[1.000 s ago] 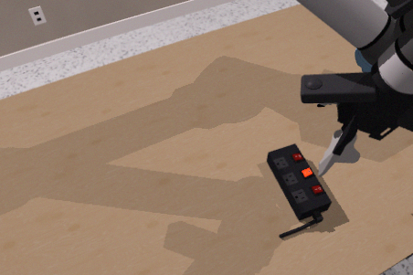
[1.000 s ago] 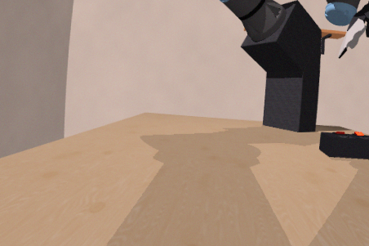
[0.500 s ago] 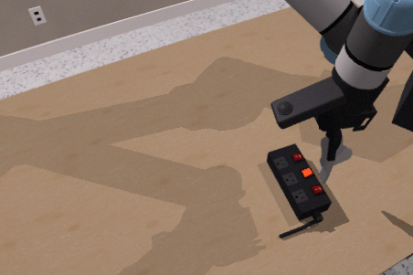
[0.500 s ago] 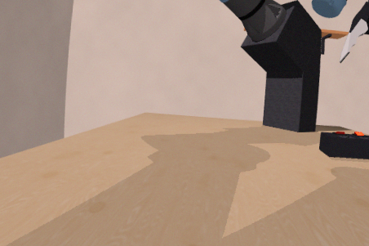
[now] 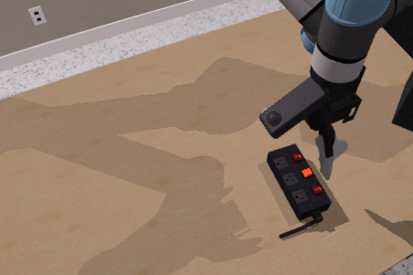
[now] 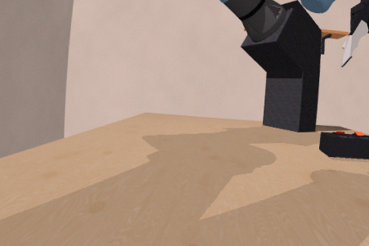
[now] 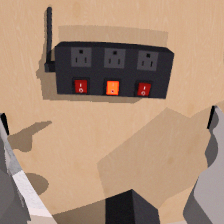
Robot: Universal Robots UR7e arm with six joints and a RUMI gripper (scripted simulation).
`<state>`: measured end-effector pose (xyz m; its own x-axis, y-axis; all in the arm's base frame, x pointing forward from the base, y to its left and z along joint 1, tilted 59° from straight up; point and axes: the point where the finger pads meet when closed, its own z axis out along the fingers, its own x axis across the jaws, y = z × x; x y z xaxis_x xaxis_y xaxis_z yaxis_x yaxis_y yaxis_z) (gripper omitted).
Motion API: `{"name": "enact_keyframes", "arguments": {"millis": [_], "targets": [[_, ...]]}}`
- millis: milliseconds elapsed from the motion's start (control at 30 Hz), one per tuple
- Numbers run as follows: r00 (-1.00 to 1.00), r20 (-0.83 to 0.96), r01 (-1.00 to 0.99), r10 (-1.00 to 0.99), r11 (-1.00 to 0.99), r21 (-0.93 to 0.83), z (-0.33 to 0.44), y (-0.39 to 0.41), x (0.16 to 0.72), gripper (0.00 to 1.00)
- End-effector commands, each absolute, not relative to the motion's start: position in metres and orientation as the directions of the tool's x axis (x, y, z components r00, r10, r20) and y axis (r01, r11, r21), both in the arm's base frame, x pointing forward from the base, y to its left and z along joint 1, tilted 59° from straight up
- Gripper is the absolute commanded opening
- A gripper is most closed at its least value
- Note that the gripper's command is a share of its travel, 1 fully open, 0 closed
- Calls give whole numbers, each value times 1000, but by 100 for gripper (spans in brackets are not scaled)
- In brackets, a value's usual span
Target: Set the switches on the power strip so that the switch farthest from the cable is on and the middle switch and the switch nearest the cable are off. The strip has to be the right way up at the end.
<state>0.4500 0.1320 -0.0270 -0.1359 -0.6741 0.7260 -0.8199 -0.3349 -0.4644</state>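
Observation:
A black power strip [image 5: 292,179] [image 6: 343,148] [image 7: 114,67] lies the right way up on the wooden table, with its outlets and three switches facing up. Its cable [image 5: 299,228] [image 7: 49,35] leaves one short end. The middle switch [image 5: 306,172] [image 7: 113,87] glows bright orange. The switch nearest the cable [image 5: 317,189] [image 7: 80,86] and the switch farthest from the cable [image 5: 298,156] [image 7: 144,89] are dark red. My gripper [image 5: 330,152] [image 6: 352,45] [image 7: 106,110] is open and empty. It hangs above the table on the strip's switch side, not touching it.
The arm's dark pedestal [image 6: 291,89] [image 5: 404,104] stands on the table behind the strip. The table's edge runs along a speckled floor strip [image 5: 137,40] at the back. A wall socket [image 5: 37,15] sits on the far wall.

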Motion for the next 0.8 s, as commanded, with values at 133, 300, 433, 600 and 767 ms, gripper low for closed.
{"name": "enact_keyframes", "arguments": {"millis": [133,300,433,600,767], "targets": [[-122,728,-823,-675,-341,-454,-27,132,450,100],[-122,728,-823,-675,-341,-454,-27,132,450,100],[-122,728,-823,-674,-341,-453,-27,132,450,100],[-113,733,-825,-671,-348,-445,-27,132,451,100],[-97,741,-827,-664,-361,-431,-28,131,451,100]]}}
